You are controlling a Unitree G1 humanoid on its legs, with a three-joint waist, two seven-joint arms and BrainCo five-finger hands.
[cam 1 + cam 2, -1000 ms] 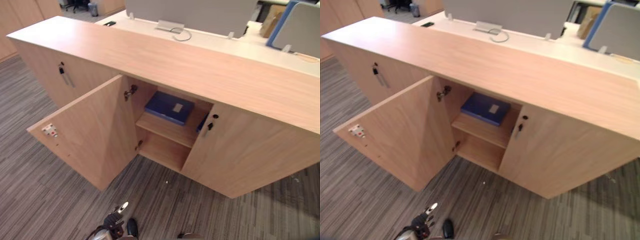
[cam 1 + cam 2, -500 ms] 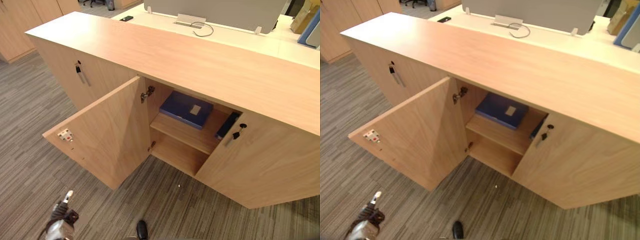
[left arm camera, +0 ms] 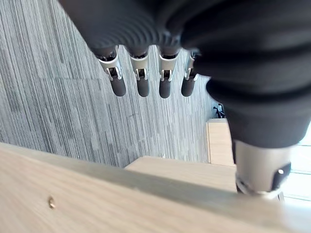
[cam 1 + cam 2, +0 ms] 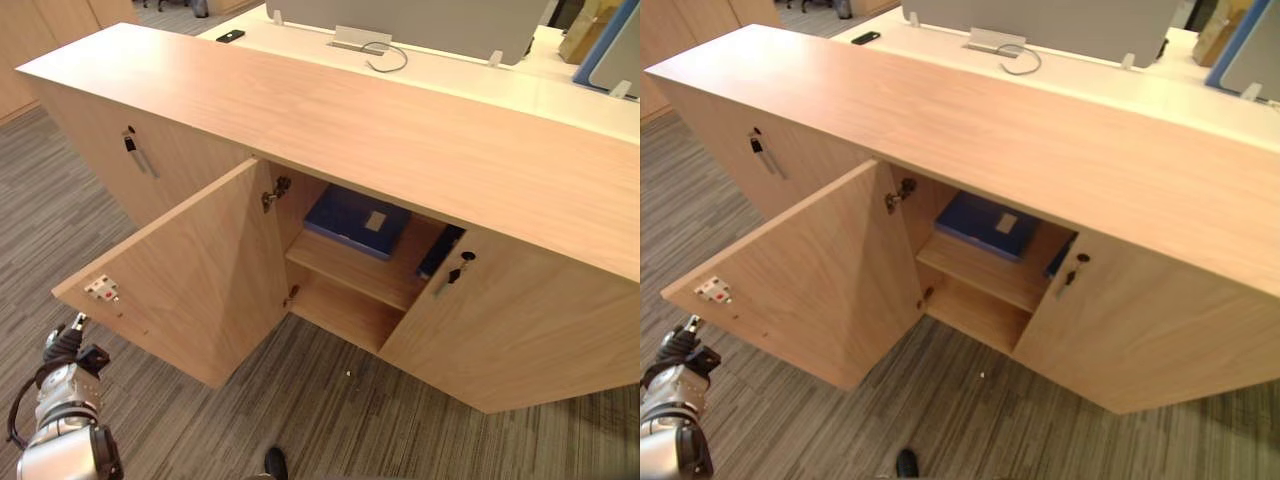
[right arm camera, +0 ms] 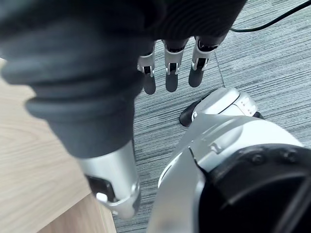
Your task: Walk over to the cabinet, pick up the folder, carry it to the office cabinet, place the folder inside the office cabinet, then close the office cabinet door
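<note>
One blue folder [image 4: 355, 222] lies flat on the upper shelf [image 4: 345, 268] inside the office cabinet [image 4: 400, 140], with its long axis parallel to the cabinet front. It carries a white label [image 4: 375, 221] whose writing is too small to read. The cabinet door [image 4: 190, 280] stands wide open, with a white sticker with red marks [image 4: 101, 290] on its inner face, also illegible. A dark item [image 4: 438, 252] on the shelf is partly hidden behind the closed neighbouring door [image 4: 520, 320]. The left hand [image 4: 62, 345] is beside the open door's outer edge, fingers [image 3: 141, 82] straight and holding nothing. The right hand [image 5: 172, 73] hangs over the carpet [image 4: 60, 200], its fingers relaxed and empty.
</note>
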